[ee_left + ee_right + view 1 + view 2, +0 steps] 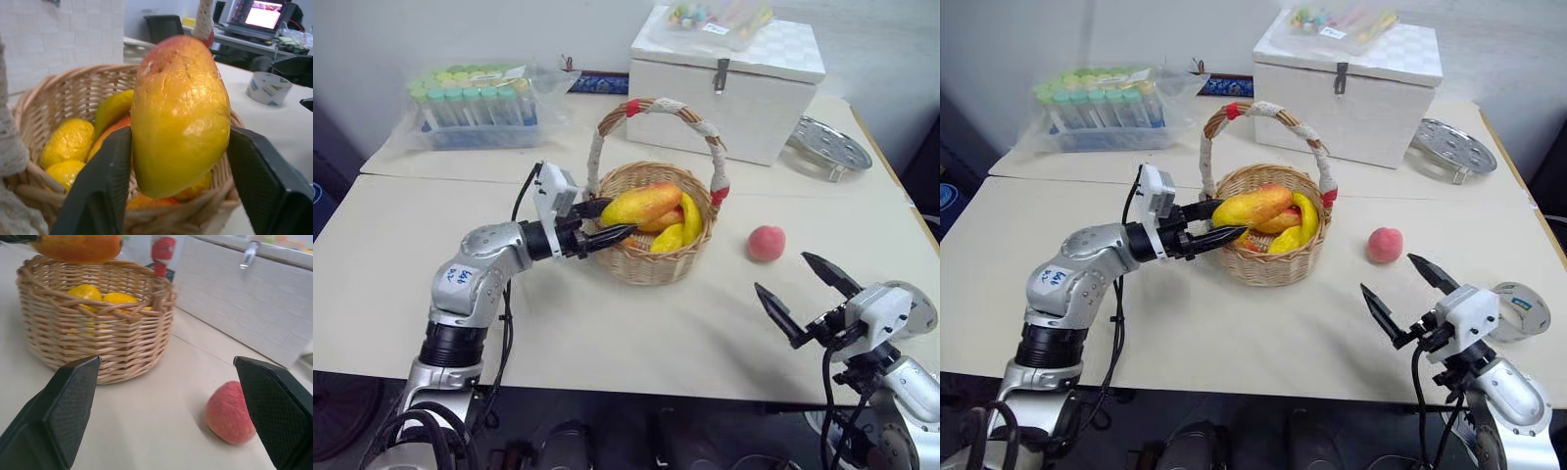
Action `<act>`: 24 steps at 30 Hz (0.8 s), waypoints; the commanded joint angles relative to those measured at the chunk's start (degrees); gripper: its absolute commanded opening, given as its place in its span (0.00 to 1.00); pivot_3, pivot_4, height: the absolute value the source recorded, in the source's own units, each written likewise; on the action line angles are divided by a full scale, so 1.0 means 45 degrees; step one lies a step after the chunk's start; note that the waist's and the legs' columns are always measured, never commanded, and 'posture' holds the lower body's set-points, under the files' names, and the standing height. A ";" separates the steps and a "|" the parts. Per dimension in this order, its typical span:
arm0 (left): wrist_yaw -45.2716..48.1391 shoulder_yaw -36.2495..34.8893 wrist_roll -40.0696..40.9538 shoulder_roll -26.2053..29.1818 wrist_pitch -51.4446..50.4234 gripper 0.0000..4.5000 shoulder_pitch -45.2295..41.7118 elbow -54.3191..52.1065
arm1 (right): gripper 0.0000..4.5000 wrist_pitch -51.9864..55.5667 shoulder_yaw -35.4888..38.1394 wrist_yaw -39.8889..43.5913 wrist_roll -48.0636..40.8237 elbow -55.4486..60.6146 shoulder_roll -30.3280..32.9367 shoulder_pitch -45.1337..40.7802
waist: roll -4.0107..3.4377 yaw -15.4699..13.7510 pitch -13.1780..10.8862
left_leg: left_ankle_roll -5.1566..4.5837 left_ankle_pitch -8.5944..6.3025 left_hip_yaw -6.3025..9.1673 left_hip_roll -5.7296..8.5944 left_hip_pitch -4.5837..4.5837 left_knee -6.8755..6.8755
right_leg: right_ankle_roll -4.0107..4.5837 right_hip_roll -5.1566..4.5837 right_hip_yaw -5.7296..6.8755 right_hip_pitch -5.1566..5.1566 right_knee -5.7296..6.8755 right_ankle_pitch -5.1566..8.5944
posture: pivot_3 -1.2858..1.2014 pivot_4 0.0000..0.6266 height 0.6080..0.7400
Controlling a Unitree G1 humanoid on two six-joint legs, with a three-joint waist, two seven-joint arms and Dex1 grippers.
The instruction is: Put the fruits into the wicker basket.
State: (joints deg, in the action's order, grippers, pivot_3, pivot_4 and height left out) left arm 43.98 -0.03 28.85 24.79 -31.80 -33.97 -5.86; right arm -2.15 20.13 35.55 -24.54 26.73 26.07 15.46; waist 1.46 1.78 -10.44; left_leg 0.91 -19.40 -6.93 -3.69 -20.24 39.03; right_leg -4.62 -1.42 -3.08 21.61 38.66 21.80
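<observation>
The mango (pixel 640 205) is sitting between the left hand (pixel 605 222) fingers over the basket (pixel 651 262) rim — gripped; right hand (pixel 800 291) is gaping open near the peach (pixel 766 243) on the tabletop (pixel 636 333).

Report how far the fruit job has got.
Done: lemons, banana and a mango lie in the wicker basket. In hand: the left tool holds another mango over the basket. Left: the peach on the table, near the open right tool.

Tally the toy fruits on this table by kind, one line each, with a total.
Mangoes: at least 2, one between the left gripper's fingers over the wicker basket, another in the basket
Banana: 1, in the basket
Lemons: at least 2 in the basket; others may be hidden
Peach: 1, on the table
Total: at least 6
</observation>
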 commanded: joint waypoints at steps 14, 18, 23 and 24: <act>0.5940 -0.3589 0.1493 0.5512 0.1579 0.99 0.2862 0.0796 | 1.00 0.1191 0.3386 -0.1386 -0.0525 0.0029 0.0056 0.1955 | -0.0008 -0.0052 -0.0002 | 0.0001 -0.0001 -0.0010 0.0001 0.0011 -0.0049 | 0.0016 -0.0002 -0.0002 -0.0008 -0.0046 0.0010 | 0.52 0.24 1.00; 0.6101 -0.3484 0.1446 0.5534 0.1641 0.99 0.3130 0.0704 | 1.00 0.1808 0.2762 -0.0947 -0.0733 -0.0843 0.0746 0.0660 | -0.0005 -0.0013 -0.0001 | -0.0022 -0.0008 -0.0006 0.0014 0.0003 -0.0048 | 0.0010 -0.0020 0.0006 -0.0035 -0.0095 0.0005 | 0.52 0.24 1.00; 0.5639 -0.3229 0.1456 0.4765 0.1847 0.99 0.3190 0.0076 | 1.00 0.4871 0.1728 -0.0976 -0.1032 -0.2433 0.2757 -0.2571 | -0.0016 0.0212 -0.0006 | -0.0023 -0.0005 -0.0029 0.0005 0.0011 -0.0057 | 0.0000 -0.0006 -0.0017 -0.0011 -0.0069 -0.0004 | 0.52 0.24 1.00; 0.5587 -0.3188 0.1451 0.4640 0.1869 0.99 0.3256 -0.0048 | 1.00 0.5339 0.1515 -0.0720 -0.1216 -0.2886 0.3079 -0.3250 | -0.0017 0.0246 -0.0007 | -0.0016 0.0000 -0.0024 0.0003 0.0009 -0.0072 | 0.0001 -0.0003 -0.0015 -0.0002 -0.0068 -0.0003 | 0.52 0.24 1.00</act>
State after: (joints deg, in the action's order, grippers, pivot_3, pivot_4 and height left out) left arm 69.54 -13.94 34.57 45.65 -24.45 -19.46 -4.10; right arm 19.09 27.08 31.46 -28.55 14.82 38.66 2.30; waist 1.38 2.88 -10.47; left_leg 0.85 -19.40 -7.04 -3.67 -20.19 38.65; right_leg -4.60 -1.43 -3.16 21.62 38.34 21.79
